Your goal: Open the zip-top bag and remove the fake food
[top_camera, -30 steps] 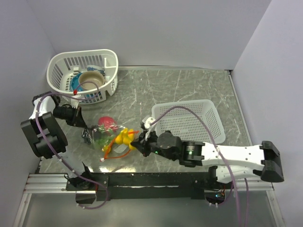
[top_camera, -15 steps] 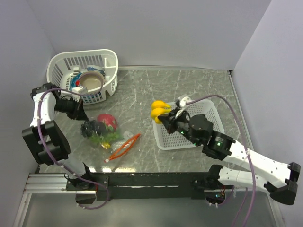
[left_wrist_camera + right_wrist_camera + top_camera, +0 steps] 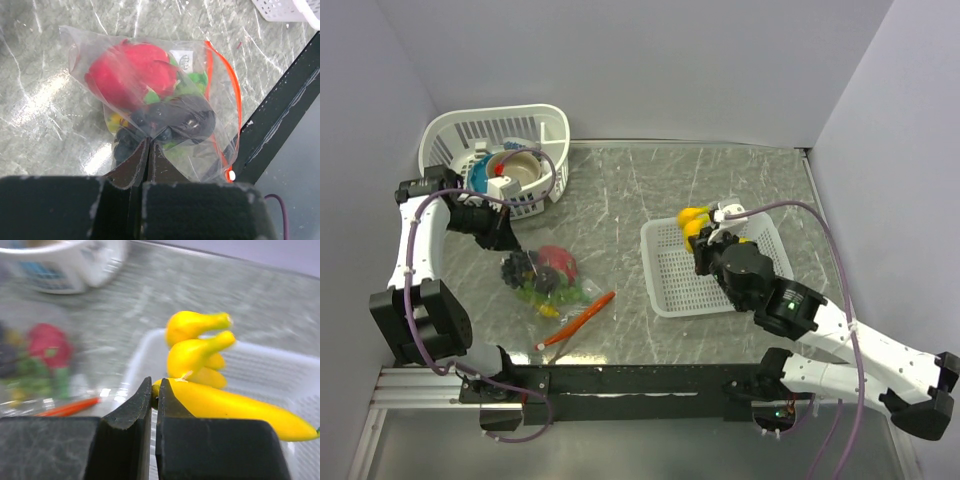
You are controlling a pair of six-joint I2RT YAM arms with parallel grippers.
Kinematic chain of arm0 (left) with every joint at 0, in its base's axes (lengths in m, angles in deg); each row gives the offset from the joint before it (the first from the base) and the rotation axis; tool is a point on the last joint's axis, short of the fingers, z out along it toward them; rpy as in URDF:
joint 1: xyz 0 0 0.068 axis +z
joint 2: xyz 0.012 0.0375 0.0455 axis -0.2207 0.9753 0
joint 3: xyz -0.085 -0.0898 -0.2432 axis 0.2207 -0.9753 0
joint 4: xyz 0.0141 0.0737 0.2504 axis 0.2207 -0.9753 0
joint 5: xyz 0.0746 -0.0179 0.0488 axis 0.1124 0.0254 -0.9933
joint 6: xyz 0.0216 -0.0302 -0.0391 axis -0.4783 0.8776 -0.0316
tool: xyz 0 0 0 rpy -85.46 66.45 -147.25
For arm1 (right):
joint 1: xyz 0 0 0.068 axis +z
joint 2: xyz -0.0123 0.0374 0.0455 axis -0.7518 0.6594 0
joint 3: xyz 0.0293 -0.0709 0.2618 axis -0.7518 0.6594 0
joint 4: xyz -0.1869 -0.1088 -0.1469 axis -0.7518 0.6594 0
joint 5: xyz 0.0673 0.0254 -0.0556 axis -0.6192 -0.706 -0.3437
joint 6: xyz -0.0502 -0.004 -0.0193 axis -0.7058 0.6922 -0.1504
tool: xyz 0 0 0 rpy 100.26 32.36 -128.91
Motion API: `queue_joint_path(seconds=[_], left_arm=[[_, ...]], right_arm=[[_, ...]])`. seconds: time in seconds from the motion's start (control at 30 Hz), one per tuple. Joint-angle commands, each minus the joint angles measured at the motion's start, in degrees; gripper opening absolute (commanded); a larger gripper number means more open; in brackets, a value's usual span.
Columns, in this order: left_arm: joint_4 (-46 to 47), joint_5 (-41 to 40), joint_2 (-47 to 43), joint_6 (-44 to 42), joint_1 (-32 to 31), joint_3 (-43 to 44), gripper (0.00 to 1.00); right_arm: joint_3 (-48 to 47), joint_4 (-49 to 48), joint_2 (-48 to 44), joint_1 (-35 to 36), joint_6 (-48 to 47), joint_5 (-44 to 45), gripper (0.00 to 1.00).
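One grey marbled tabletop (image 3: 620, 190), lilac walls (image 3: 670, 60), zip-top bag (image 3: 552, 287)

No legible text; white label (image 3: 184, 60) inside zip-top bag (image 3: 82, 50) too blurred

The top view is bright and evenly lit from above, and sharp edge to edge. The walls (image 3: 670, 60) lean outward a little, as through a wide lens. Shadows on the surface (image 3: 620, 190) are soft and short, close beneath the arms and the oblong basket (image 3: 496, 112).

In the left wrist view, white glare patches lie on the surface left of the bag (image 3: 150, 100), whose film shows a faint sheen. The left claw (image 3: 148, 145) is a dark, soft-edged mass at the bottom.

In the right wrist view the bananas (image 3: 197, 352) are fairly crisp, but everything behind them is smeared and out of focus. The right claw (image 3: 154, 390) is dark.
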Motion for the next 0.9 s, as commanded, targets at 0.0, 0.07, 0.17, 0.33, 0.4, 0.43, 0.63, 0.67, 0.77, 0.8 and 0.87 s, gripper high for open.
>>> queue_joint_path(seconds=[0.0, 0.07, 0.17, 0.33, 0.4, 0.43, 0.63, 0.67, 0.77, 0.8, 0.87], left_arm=[[-2.5, 3.0, -3.8, 2.5, -0.8, 4.3, 0.01], [-2.5, 2.8, -5.8, 3.4, -1.2, 5.1, 0.01], [-2.4, 2.6, -7.8, 3.6, -1.8, 5.0, 0.01], [1.8, -3.7, -6.0, 2.0, -0.4, -5.6, 0.01], [2.7, -3.9, -3.8, 1.1, 1.0, -9.5, 0.01], [4.0, -4.1, -3.1, 0.2, 2.8, -10.5, 0.01], [10.3, -8.2, 2.0, 0.5, 7.3, -13.4, 0.02], [11.9, -9.2, 2.5, 0.5, 7.5, -13.3, 0.02], [14.4, -10.1, 4.2, 1.9, 7.6, -13.0, 0.01], [14.7, -10.1, 4.9, 2.2, 7.6, -12.8, 0.01], [14.7, -9.8, 5.6, 2.5, 7.6, -12.2, 0.01]], right_arm=[[0.7, 6.9, 2.2, -0.6, 3.9, 16.9, 0.00], [2.1, 6.8, 3.7, -0.7, 4.5, 16.6, 0.00], [3.1, 6.6, 9.7, -0.7, 6.3, 14.2, 0.00], [3.3, 3.2, 19.8, -0.7, 7.9, 9.2, 0.52], [2.7, 2.1, 21.3, -0.8, 8.4, 9.4, 0.69], [2.4, 1.7, 21.3, -0.7, 8.2, 10.0, 0.87], [2.2, -8.1, 14.6, 7.4, 0.3, 7.5, 1.00], [2.9, -10.4, 13.5, 8.9, -0.7, 5.2, 1.00], [4.5, -14.9, 16.7, 13.9, -1.8, 0.1, 1.00], [4.5, -15.1, 18.1, 15.0, -1.5, -0.1, 0.98], [4.4, -19.2, 22.3, 17.5, -1.1, -2.4, 0.87]])
